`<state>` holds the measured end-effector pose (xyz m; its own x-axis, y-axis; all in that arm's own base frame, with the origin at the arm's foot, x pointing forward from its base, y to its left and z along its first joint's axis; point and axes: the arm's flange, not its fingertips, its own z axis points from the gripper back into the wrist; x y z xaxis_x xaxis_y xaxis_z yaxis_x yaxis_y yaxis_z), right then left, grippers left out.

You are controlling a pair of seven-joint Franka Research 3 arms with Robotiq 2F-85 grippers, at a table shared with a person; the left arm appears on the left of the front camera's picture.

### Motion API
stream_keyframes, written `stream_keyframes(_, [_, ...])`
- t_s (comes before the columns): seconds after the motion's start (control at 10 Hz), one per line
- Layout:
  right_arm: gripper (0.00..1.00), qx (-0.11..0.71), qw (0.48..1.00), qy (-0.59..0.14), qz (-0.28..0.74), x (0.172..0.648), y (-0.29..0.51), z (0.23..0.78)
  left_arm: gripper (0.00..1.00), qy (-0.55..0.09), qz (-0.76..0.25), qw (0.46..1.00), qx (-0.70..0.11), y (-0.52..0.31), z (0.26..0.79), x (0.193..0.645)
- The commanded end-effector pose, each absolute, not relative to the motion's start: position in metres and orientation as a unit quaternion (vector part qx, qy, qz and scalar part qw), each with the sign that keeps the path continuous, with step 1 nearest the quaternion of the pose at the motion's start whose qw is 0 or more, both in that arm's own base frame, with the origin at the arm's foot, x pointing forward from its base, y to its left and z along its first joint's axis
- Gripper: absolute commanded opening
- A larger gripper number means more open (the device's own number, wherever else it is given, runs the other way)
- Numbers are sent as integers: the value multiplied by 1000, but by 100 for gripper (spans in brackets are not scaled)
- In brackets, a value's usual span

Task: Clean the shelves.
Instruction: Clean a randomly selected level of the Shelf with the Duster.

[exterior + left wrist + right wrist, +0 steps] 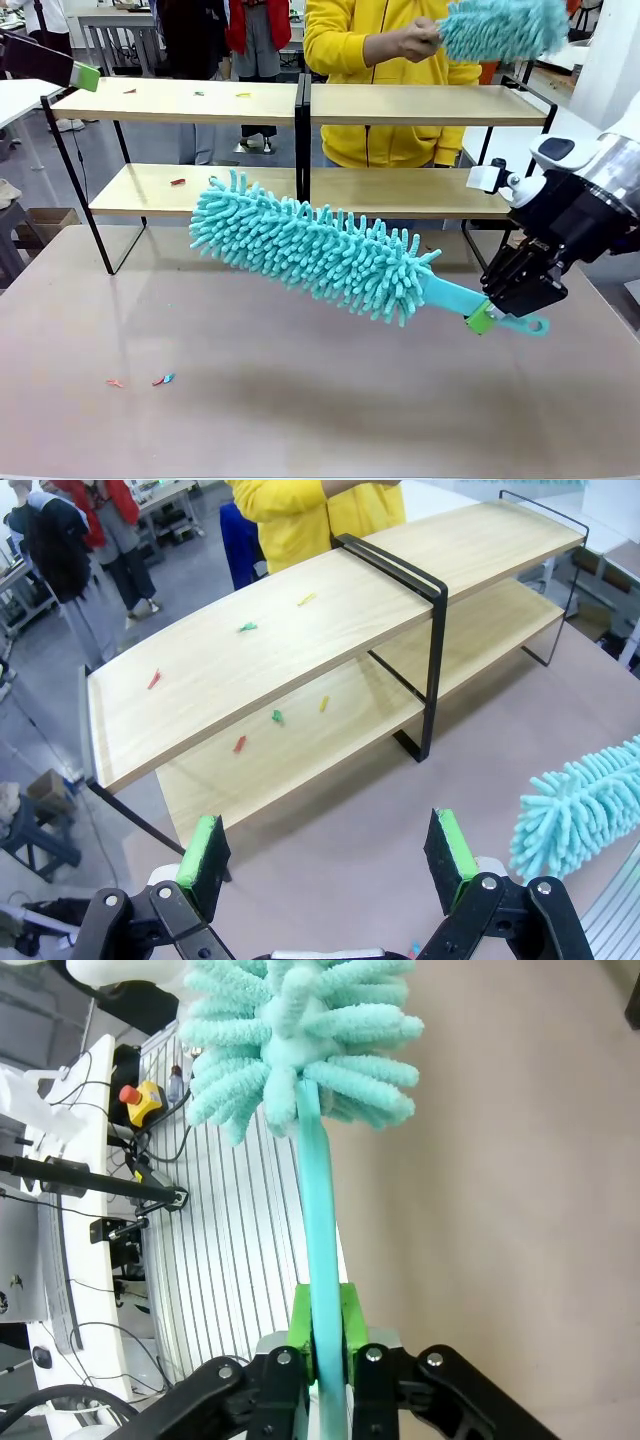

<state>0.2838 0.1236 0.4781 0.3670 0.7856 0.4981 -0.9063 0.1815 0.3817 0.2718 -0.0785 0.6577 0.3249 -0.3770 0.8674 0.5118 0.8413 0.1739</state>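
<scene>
The shelves (420, 105) stand across the far side of the table, two light-wood boards on a black frame. Small coloured scraps (247, 626) lie on the left halves of both boards. My right gripper (487, 315) is shut on the handle of a teal fluffy duster (310, 250), whose head hangs tilted in front of the lower board. From the right wrist, the handle (322, 1260) runs between the green pads. My left gripper (328, 852) is open and holds nothing, high off the shelves' left end. A person in yellow holds a second teal duster (500, 28) above the top board's right half.
Two small scraps (163, 379) lie on the brown table near its front left. A white table (20, 95) stands off the left end of the shelves. People and grey tables show farther back. A white ribbed surface (230, 1260) borders the table's edge.
</scene>
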Motion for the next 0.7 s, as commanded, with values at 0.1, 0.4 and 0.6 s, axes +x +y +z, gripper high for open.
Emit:
stream_keyframes(0.1, [12, 324, 762, -99, 552, 258, 113, 456, 100, -512, -276, 811, -62, -77, 657, 272])
stream_keyframes(0.4, [12, 334, 763, -222, 507, 245, 77, 497, 100, -512, -276, 811, -62, -77, 657, 272])
stream_keyframes(0.6, [12, 277, 784, -283, 478, 227, 40, 554, 100, -512, -276, 811, -62, -77, 657, 272])
